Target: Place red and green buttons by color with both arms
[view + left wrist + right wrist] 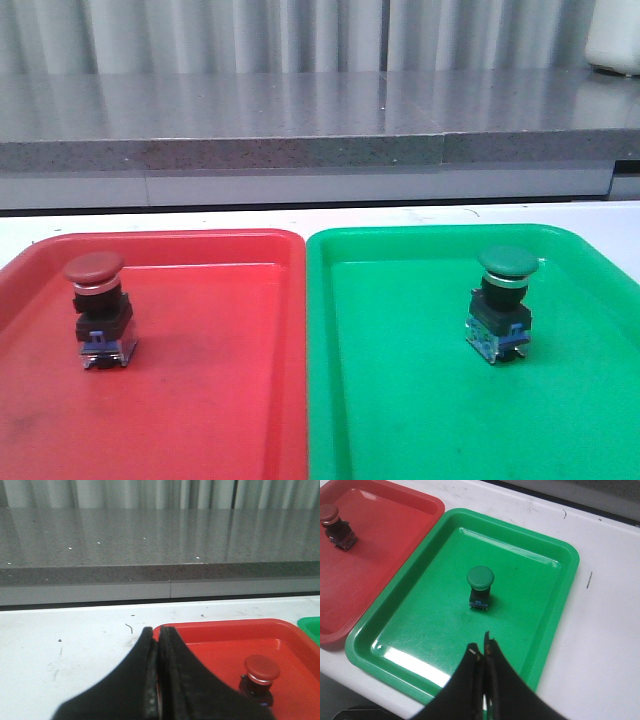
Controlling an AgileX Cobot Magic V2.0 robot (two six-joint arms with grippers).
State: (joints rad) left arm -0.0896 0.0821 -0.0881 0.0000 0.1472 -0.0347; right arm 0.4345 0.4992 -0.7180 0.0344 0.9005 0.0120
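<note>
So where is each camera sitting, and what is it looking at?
Front view: low, facing forward over the red tray and green tray; no arm shows.
Left wrist view: low behind the shut left gripper, looking across the table at the red button.
Right wrist view: high above the shut right gripper, looking down at the green button.
All three show the red button.

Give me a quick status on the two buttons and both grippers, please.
Left gripper and right gripper: jaws shut, empty. Red button upright in red tray; green button upright in green tray. Nothing in the way.
</note>
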